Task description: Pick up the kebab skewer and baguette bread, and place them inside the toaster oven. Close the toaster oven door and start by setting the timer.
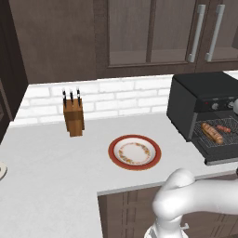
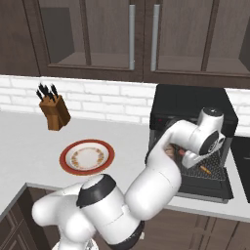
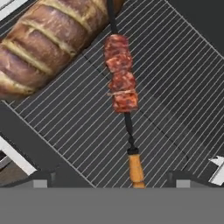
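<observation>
no readable writing anywhere. kebab skewer (image 3: 121, 83) flat on the wire rack (image 3: 175, 87) at centre frame in the hand view, baguette bread (image 3: 48, 39) at upper left, just beside. pincer (image 3: 111, 181) spread wide at bottom edge, gripping nothing. toaster oven (image 1: 204, 100) at right of counter (image 1: 56, 172), toaster oven door (image 1: 223, 155) down. empty red-rimmed plate (image 1: 135, 152) centre.

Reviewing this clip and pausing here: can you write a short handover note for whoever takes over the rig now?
Gripper: jaws open, holding nothing, poised over the rack.
Kebab skewer and baguette bread: both lying on the wire rack inside the toaster oven, side by side.
Toaster oven door: down, open.
Plate: bare, on the counter.
Done: both foods loaded.
Left: pull the arm out, shut the door, set the timer.
</observation>
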Tool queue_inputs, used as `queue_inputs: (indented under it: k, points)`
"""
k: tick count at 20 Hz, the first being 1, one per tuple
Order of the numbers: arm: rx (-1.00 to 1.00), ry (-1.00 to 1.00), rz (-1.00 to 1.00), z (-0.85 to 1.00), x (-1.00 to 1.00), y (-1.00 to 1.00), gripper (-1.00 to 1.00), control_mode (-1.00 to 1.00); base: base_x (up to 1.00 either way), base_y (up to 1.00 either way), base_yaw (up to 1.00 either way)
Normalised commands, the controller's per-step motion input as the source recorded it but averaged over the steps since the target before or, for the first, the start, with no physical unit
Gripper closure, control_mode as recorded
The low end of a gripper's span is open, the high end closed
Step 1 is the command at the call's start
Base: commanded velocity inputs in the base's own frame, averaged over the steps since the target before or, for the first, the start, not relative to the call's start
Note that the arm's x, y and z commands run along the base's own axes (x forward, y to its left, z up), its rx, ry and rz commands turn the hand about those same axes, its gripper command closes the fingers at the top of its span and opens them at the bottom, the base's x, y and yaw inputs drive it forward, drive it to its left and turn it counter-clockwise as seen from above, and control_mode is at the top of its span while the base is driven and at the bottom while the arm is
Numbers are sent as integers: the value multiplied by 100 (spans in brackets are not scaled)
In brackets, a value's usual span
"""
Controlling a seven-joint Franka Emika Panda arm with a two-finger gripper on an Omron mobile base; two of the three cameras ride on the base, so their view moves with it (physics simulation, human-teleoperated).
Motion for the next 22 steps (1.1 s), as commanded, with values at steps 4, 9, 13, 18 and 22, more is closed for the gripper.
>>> queue_inputs:
  k: [4, 9, 13, 18, 22]
  points:
    - [4, 8, -51, -11, -56, 17, -100, -100, 0, 0, 0]
    - [4, 6, -47, -31, -42, 22, -100, -100, 0, 0, 0]
    - [7, 0, -32, -39, -41, 0, -100, -100, 0, 0, 0]
    - [0, 0, -28, -37, 3, 0, -100, -100, 0, 0, 0]
    - [0, 0, -24, -35, 11, 0, -100, -100, 0, 0, 0]
